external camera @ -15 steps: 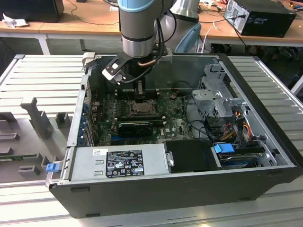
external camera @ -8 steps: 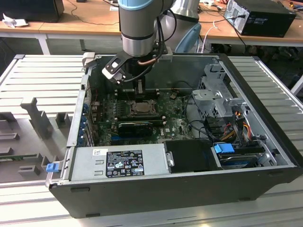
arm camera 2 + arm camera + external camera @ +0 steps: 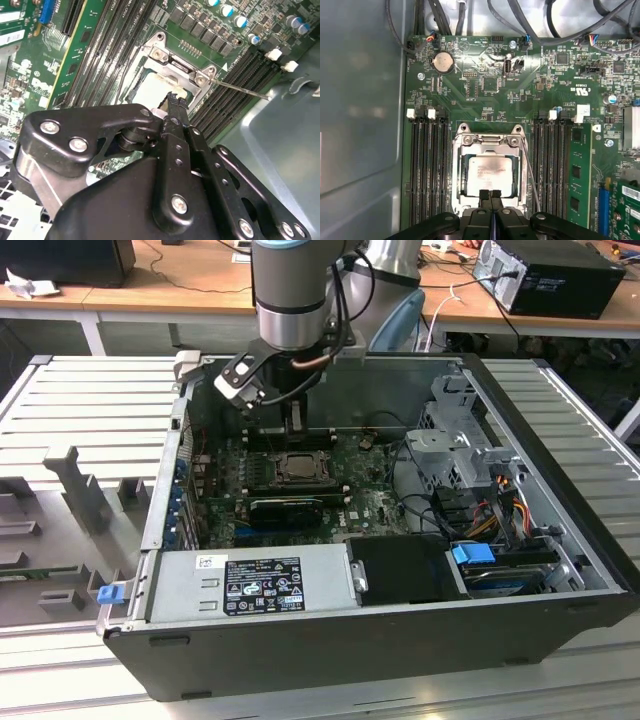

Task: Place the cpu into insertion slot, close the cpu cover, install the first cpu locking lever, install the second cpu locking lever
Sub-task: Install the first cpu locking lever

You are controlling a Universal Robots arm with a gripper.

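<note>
First wrist view: the cpu (image 3: 489, 172) lies seated in the insertion slot (image 3: 464, 197), framed by the cpu cover (image 3: 457, 165), which appears lowered. The gripper (image 3: 490, 194) has its jaws pressed together, grasping nothing, tips at the cover's edge. Judged step: pressing the cover flat. Push squarely, clear of the free locking lever (image 3: 534, 180). White silkscreen lettering marks the motherboard (image 3: 495, 100); the power supply (image 3: 180, 585) carries printed labels.

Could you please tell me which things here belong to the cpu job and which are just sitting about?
Job: cpu, seated; cover down around it; lever; tool at the cover's edge.
Bystanders: memory stick, coin battery, cables, power supply.
</note>
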